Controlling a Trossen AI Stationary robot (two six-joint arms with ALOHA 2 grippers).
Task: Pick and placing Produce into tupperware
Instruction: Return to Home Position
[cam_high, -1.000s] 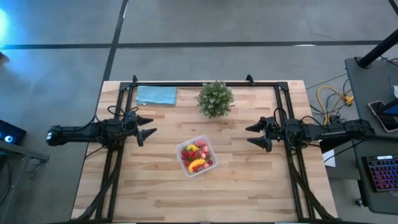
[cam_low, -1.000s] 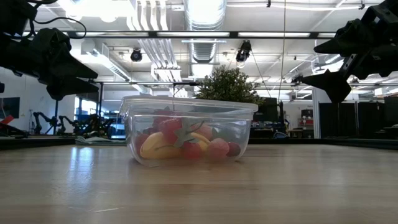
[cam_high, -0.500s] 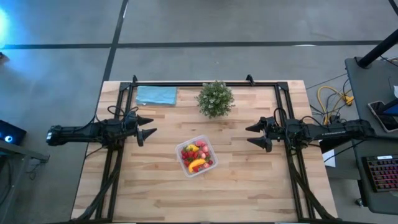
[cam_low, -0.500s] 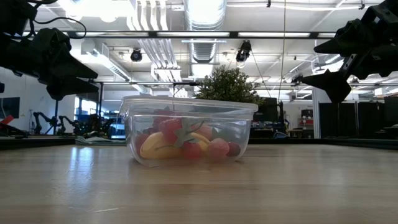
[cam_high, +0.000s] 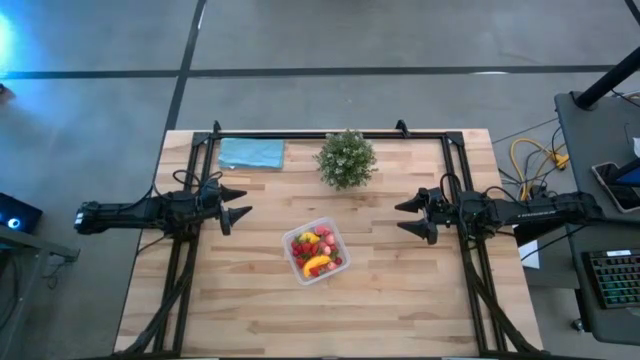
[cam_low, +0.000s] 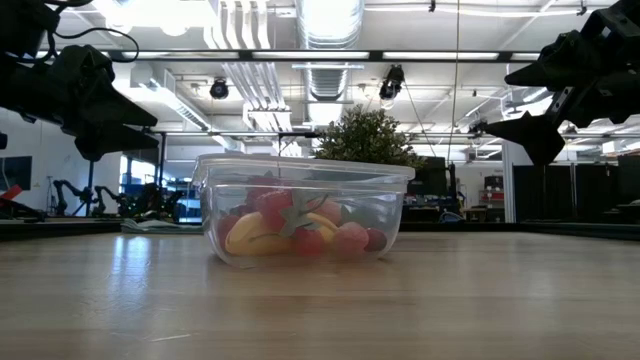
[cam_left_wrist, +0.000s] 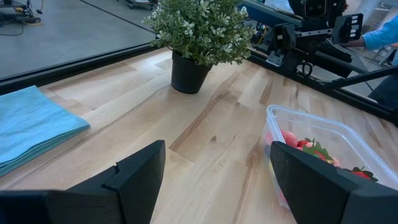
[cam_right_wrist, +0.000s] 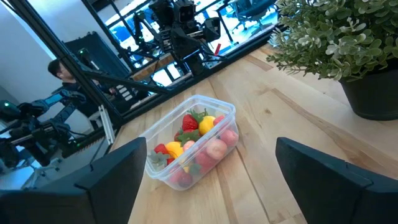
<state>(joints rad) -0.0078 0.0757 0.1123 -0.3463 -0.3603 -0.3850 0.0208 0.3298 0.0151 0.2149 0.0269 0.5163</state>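
Sitting near the middle of the wooden counter (cam_high: 400, 300), the clear tupperware (cam_low: 300, 172) is holding the produce (cam_high: 315, 250): red strawberries, a yellow lemon (cam_high: 311, 238) and a banana (cam_high: 316, 264). The left pincer (cam_high: 247, 201) is hovering well apart on its left, fingers spread and gripping nothing; the right pincer (cam_high: 398, 217) is hovering opposite, likewise spread and bare. A potted plant (cam_high: 346, 158) and a teal cloth (cam_high: 251, 153) are resting along the far edge.

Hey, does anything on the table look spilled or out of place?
Nothing stands out. The produce sits inside the upright tupperware; plant upright, cloth flat; left gripper and right gripper wait at the sides, empty.
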